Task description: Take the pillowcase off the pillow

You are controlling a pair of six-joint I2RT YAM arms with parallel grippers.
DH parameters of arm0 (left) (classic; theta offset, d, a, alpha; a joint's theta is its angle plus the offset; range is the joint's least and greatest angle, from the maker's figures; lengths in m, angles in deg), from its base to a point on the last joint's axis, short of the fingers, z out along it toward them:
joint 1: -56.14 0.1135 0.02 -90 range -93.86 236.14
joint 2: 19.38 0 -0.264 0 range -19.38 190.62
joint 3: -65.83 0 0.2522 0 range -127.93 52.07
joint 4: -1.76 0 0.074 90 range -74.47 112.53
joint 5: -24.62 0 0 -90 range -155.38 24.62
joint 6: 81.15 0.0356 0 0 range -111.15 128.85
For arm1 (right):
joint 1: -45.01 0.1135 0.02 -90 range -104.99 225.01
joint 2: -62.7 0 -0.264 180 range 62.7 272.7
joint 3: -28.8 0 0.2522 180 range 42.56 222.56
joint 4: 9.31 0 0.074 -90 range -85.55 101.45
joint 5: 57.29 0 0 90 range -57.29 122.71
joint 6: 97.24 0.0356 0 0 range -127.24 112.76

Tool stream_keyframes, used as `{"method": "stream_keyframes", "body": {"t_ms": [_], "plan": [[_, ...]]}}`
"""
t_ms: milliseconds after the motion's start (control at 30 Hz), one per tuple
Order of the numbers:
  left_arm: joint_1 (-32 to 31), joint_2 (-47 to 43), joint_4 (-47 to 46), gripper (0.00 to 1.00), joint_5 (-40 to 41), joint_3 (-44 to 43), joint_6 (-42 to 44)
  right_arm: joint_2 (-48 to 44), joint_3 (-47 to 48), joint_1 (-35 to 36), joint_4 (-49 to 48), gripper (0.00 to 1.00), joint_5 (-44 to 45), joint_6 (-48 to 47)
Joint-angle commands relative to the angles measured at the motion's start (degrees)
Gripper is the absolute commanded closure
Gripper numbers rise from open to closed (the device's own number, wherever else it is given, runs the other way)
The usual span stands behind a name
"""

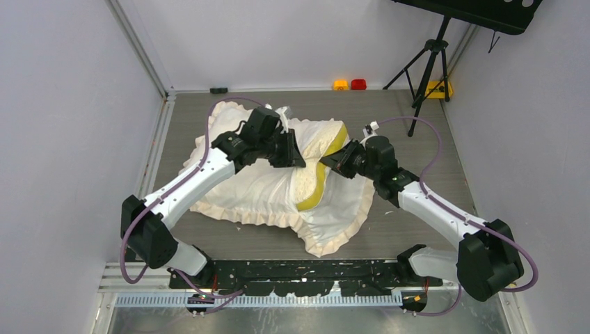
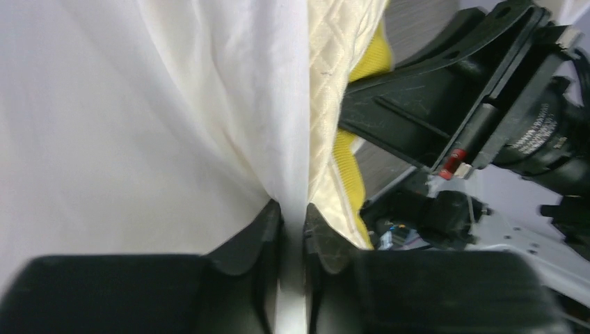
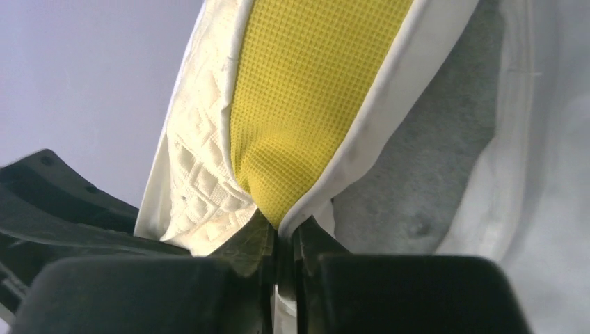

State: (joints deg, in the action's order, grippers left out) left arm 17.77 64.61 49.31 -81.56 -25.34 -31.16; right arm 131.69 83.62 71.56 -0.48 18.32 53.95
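Observation:
The cream-white pillowcase (image 1: 257,184) with its frill edge lies mid-table, opened along one side. The pale-yellow pillow (image 1: 306,179) shows through the opening, with its bright yellow side band (image 1: 321,182). My left gripper (image 1: 295,152) is shut on a fold of white pillowcase fabric (image 2: 209,104); in the left wrist view the gripper (image 2: 292,209) sits beside the quilted pillow (image 2: 337,83). My right gripper (image 1: 335,161) is shut on the middle of the pillow's side at the yellow band (image 3: 306,97); in the right wrist view the gripper (image 3: 284,233) has the case's grey fuzzy inner face (image 3: 431,160) beside it.
A black tripod (image 1: 426,66) stands at the back right by a yellow object (image 1: 438,88). Small orange (image 1: 340,84) and red (image 1: 358,84) items sit at the table's far edge. Walls close in left and right. My two grippers are very close together.

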Motion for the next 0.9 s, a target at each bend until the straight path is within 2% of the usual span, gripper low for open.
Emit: {"method": "stream_keyframes", "body": {"t_ms": [0, 167, 300, 600, 733, 867], "plan": [[-0.5, -2.9, 8.7, 0.71, 9.8, -3.6, 5.0, -3.2, 2.4, 0.1, 2.7, 0.99, 4.8, -3.5], [-1.7, -1.1, 14.0, 0.50, 13.8, -3.8, 7.8, -3.9, 2.2, 0.2, 4.3, 1.00, 4.1, -6.2], [-3.2, -1.1, 13.4, 0.45, 14.5, -3.1, 9.2, -3.2, 2.3, 0.2, 4.1, 1.00, 2.2, -6.8], [-3.5, 0.1, 17.9, 0.73, 27.5, -4.3, 11.6, -4.1, 3.2, 0.0, 6.2, 1.00, 1.8, -8.2], [-1.1, 0.1, 15.9, 0.83, 27.8, -1.7, 10.9, -7.3, 4.2, 0.0, 10.6, 1.00, 4.6, -10.4], [0.8, 0.8, 13.9, 0.88, 27.5, 1.4, 10.7, -12.1, 5.4, 0.0, 15.4, 1.00, 8.0, -11.8]]}}
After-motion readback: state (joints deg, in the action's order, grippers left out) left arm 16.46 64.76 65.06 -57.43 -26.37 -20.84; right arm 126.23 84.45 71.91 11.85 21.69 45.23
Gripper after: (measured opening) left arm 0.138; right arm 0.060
